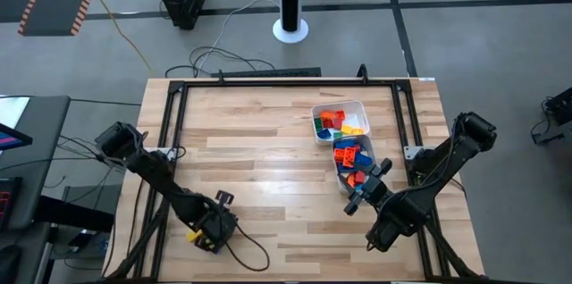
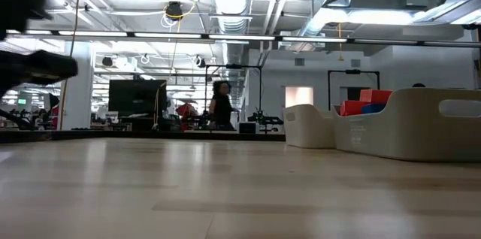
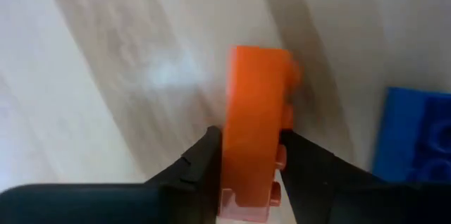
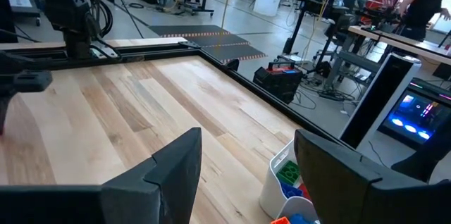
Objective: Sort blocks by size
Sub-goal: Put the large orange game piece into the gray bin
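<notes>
Your left gripper was clamped on an orange block, fingers tight on both its sides, with a blue block lying just beside it on the wooden table. From above, that gripper sat near the table's front edge, well apart from the white tubs.

Your right gripper had its fingers spread and held nothing, hovering at the nearer white tub, which touches the other white tub on its near side.

Progress-wise, I'd say you were close to done. Both tubs held a mix of colours, and I couldn't tell whether sizes were separated. At least those two blocks were outside any tub.
</notes>
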Controlling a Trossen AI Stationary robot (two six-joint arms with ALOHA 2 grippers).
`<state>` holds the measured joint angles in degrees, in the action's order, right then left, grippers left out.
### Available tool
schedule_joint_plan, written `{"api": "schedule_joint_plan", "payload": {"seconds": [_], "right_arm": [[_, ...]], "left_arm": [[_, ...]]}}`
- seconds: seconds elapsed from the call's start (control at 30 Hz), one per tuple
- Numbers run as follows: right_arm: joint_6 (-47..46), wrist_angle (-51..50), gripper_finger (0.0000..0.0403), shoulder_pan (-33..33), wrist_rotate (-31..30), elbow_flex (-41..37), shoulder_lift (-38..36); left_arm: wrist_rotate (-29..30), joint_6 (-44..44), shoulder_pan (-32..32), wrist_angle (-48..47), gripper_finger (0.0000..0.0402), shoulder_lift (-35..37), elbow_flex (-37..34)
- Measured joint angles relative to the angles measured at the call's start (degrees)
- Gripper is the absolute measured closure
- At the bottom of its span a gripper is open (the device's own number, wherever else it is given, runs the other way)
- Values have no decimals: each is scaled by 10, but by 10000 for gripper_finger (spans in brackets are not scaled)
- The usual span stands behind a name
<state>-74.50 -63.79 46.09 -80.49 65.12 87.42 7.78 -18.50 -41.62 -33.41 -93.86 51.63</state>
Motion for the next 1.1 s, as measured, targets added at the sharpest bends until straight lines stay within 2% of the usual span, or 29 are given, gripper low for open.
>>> {"api": "schedule_joint_plan", "payload": {"seconds": [0.13, 0.27, 0.37, 0.53, 0.73, 0.93, 1.1], "right_arm": [[0, 0, 148, 0, 3, 0, 0], [8, -8, 148, 2, 30, 0, -1], [-19, -27, 148, 9, 37, 0, -10], [-75, -64, 148, 23, 42, 0, -17], [-80, -51, 148, 26, -17, 0, -17], [-75, -55, 148, 24, -26, 0, -17], [-75, -56, 148, 13, -30, 0, -17]], "left_arm": [[18, 6, 27, 6, 318, 0, -1], [68, 24, 75, 34, 319, 0, -1], [77, 63, 129, 106, 319, 0, -1], [26, 130, 246, 273, 315, 0, -1], [-16, 202, 359, 464, 308, 0, -1], [-48, 210, 427, 595, 311, 0, -1], [-49, 194, 455, 648, 311, 0, 0]]}}
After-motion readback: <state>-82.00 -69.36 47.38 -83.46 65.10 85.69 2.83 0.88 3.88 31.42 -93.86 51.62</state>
